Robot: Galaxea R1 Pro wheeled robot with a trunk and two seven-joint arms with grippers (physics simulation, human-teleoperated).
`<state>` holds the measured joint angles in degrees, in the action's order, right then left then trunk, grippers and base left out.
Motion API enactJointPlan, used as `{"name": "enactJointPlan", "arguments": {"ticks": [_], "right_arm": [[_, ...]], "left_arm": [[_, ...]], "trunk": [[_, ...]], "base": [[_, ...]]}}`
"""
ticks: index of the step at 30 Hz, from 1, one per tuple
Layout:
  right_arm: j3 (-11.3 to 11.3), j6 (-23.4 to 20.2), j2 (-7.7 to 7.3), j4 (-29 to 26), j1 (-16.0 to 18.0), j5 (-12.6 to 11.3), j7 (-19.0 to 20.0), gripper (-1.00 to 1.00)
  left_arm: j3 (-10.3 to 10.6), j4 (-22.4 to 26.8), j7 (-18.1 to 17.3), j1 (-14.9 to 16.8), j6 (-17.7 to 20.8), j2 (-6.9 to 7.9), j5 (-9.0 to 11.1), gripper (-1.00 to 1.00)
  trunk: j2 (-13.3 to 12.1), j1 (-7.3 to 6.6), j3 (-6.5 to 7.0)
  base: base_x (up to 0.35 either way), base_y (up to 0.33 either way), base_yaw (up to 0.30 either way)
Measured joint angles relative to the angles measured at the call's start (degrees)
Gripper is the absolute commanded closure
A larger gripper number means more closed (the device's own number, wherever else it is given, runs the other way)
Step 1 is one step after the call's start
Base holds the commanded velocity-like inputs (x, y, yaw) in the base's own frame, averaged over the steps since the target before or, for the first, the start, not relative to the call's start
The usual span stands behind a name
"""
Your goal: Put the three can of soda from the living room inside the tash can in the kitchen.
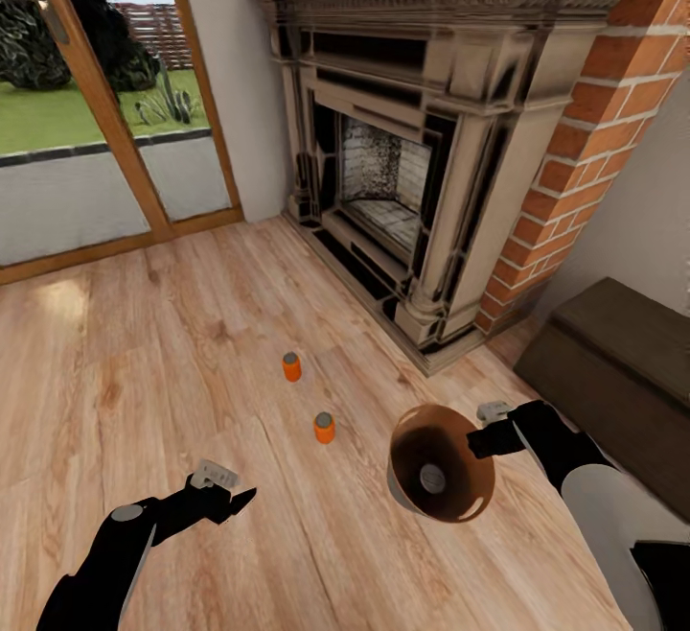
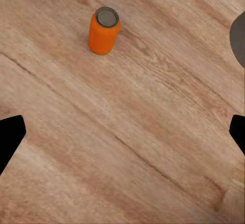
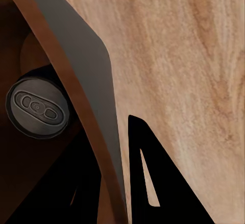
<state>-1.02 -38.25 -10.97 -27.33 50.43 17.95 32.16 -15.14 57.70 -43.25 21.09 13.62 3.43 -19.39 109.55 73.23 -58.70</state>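
Two orange soda cans (image 1: pixel 292 366) (image 1: pixel 325 428) stand upright on the wood floor (image 1: pixel 192 343) before the fireplace (image 1: pixel 402 161). We hold the trash can (image 1: pixel 441 478) tilted in our right gripper (image 1: pixel 484 441), which clamps its rim; a can top (image 3: pixel 38 107) shows inside. Our left gripper (image 1: pixel 230 497) hovers above the floor near the closer can, fingers spread and holding nothing.
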Motion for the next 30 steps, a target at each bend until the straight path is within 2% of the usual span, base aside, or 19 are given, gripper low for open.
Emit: {"name": "enactJointPlan", "arguments": {"ticks": [5,9,12,14,18,22,30], "right_arm": [[0.07,0.05,0.03,0.01,0.00,0.20,-0.01,1.00],[0.10,0.09,0.05,-0.18,0.00,0.21,-0.01,1.00],[0.23,-0.28,0.15,-0.21,0.01,-1.01,0.09,1.00],[0.23,0.13,0.13,-0.16,0.00,0.52,-0.06,1.00],[1.27,-0.13,0.15,-0.19,0.01,-0.49,0.03,1.00],[1.63,0.02,0.10,-0.10,0.00,0.15,-0.18,1.00],[5.64,-0.08,0.04,0.00,0.00,0.09,-0.28,1.00]], "left_arm": [[-0.05,-0.03,-0.01,0.00,0.00,0.00,-0.03,-1.00],[0.06,0.03,-0.07,0.00,-0.04,0.00,0.01,-1.00],[0.08,0.10,0.30,-0.07,-0.19,-0.37,0.08,-1.00],[-0.01,0.05,0.34,-0.03,0.08,-0.27,-0.04,-1.00],[-0.05,-0.02,0.21,-0.01,0.30,-0.11,-0.09,-1.00],[-0.06,-0.03,0.09,0.00,0.43,-0.03,-0.08,-1.00],[-0.06,-0.04,-0.07,-0.01,0.59,0.00,-0.12,-1.00]], "trunk": [[0.00,0.00,0.12],[0.00,0.00,0.14],[0.00,0.00,0.15],[0.00,0.00,0.14],[0.00,0.00,0.14],[0.00,0.00,0.14],[0.00,0.00,0.13]], "base": [[0.271,0.228,-0.219],[0.244,0.193,-0.040],[-0.037,0.094,-0.136],[-0.043,0.200,-0.204],[-0.020,0.246,-0.227],[-0.010,0.274,-0.243],[-0.093,0.276,-0.159]]}}
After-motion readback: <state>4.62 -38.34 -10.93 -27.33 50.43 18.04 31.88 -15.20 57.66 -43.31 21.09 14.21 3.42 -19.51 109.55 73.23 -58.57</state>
